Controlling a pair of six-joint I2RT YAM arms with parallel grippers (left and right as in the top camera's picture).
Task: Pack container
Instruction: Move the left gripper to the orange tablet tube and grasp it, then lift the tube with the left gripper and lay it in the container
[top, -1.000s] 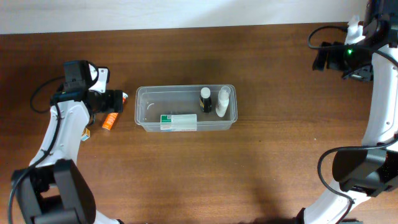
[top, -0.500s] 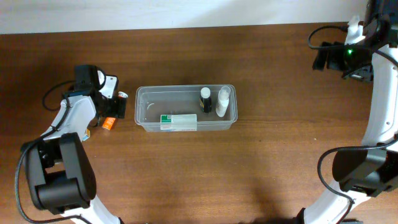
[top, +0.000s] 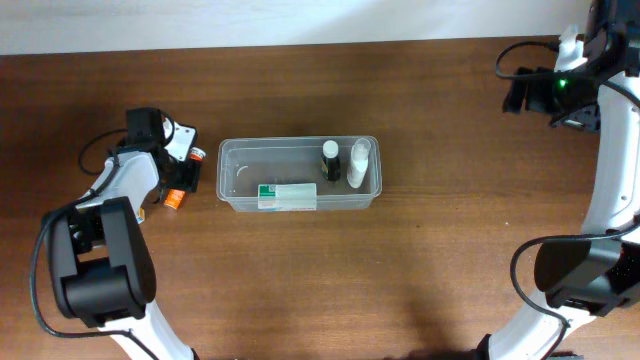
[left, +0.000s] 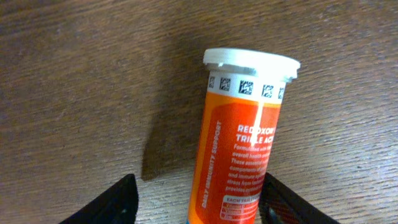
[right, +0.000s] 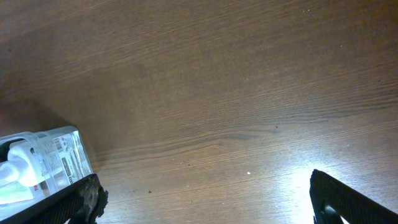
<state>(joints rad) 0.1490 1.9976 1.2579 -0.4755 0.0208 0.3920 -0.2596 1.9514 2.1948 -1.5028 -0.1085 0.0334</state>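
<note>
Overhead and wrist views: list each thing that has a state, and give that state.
Container: lidless, upright, partly filled.
Orange tube: capped, lying on the table, outside the container.
Left gripper: open, straddling the tube.
Right gripper: open, empty.
White-and-green carton: lying flat in the container.
Dark bottle: capped, in the container.

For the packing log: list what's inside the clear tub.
The container holds a white-and-green carton, a dark bottle and a white bottle. Anything under them is hidden.

White arm links (top: 610, 175), black joints (top: 103, 283) (black cables (top: 517, 50))
</note>
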